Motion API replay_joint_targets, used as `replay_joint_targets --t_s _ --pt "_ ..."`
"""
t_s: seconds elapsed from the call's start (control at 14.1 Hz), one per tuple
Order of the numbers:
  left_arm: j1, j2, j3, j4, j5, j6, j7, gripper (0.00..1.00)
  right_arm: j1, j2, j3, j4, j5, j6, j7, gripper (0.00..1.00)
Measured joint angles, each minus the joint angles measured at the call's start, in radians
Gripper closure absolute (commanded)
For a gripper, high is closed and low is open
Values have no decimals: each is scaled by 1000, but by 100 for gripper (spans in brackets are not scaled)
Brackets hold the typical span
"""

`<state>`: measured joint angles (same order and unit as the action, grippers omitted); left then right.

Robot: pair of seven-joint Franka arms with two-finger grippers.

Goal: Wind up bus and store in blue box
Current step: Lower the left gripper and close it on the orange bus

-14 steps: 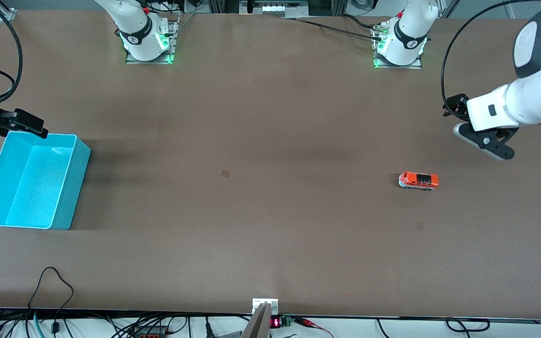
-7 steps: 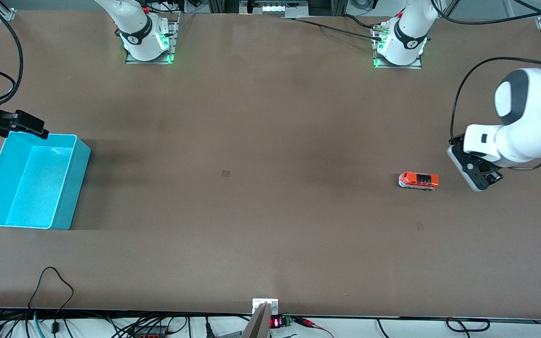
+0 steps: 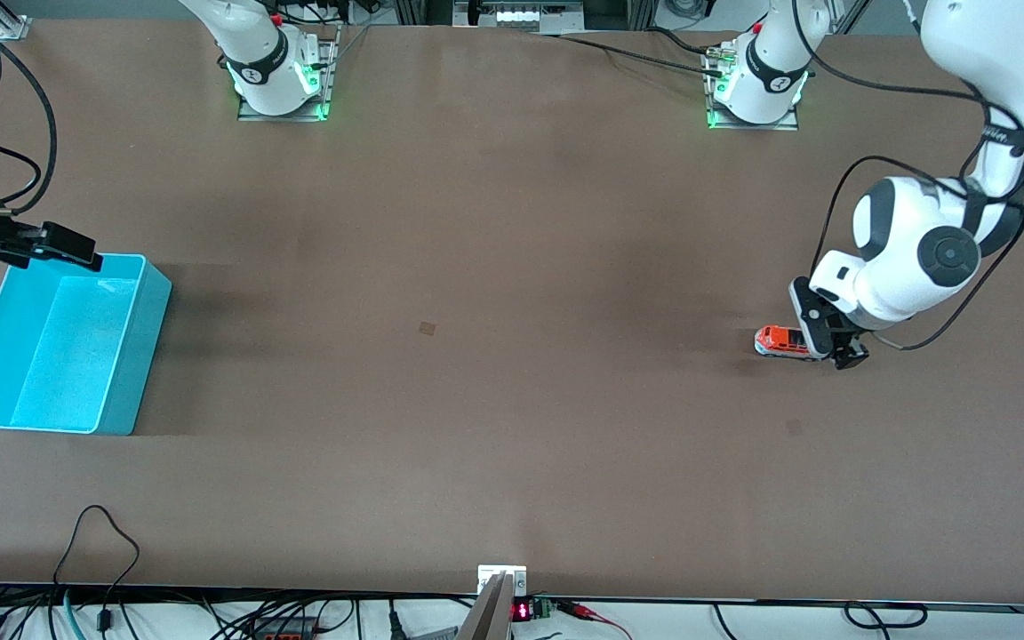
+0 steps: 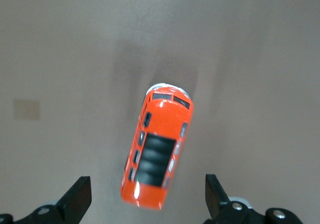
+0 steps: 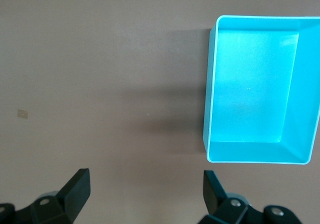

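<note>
Two arms, one toy, and a whole lot of table between the toy and its bin. From the front view, the bus (image 3: 783, 341) sits on the table (image 3: 512, 267) toward the left arm's end, on its wheels, lying lengthwise along the table. The left gripper (image 3: 832, 342) is down low right over its tail end, covering part of it, which makes sense if the plan is to grab it across the body before winding it. The blue box (image 3: 134, 356) is well apart from all this, at the right arm's end, empty as far as I can see, so the storing part isn't done. The right gripper (image 3: 54, 244) hangs over the box's rim at the edge farther from the camera, just waiting.

Left wrist view: the bus is between the two fingertips (image 4: 77, 196), which are spread wide with clear table on both sides of the toy, so nothing is gripped. The bus sits a bit skewed to the jaw line, so I'd guess a small twist is needed before closing, or it may squirt out sideways.

Right wrist view: spread fingertips (image 5: 75, 186) too, nothing between them but bare table, with the box a bit off to one side and not under them.
</note>
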<state>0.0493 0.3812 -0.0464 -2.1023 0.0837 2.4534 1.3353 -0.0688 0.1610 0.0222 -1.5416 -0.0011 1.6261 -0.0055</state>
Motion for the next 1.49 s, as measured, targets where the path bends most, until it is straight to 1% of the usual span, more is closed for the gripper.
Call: replay_joint_targets --t_s 0.14,0.21,0.28,0.35,0.42,0.57,0.64,1.2,1.49 --pt "1 48 0 -1 0 62 45 1 0 14 0 0 0 0 0 0" --pt "1 63 0 -1 0 80 60 14 0 19 0 0 0 0 0 0" --pt "0 72 0 -1 0 89 74 35 0 24 0 0 0 0 0 0" --pt "0 74 -1 -1 0 93 86 50 0 27 0 0 0 0 0 0" --pt "-1 73 -2 -1 0 93 91 63 0 29 0 0 0 0 0 0" --pt "-2 73 -2 -2 0 92 97 82 1 31 0 0 0 0 0 0" --pt "-2 72 -3 -2 0 91 100 84 1 31 1 0 0 0 0 0" --pt "2 72 -3 -1 0 83 101 86 3 31 2 0 0 0 -1 0" --pt "59 73 -2 1 0 74 106 86 4 31 3 0 0 -1 -1 0"
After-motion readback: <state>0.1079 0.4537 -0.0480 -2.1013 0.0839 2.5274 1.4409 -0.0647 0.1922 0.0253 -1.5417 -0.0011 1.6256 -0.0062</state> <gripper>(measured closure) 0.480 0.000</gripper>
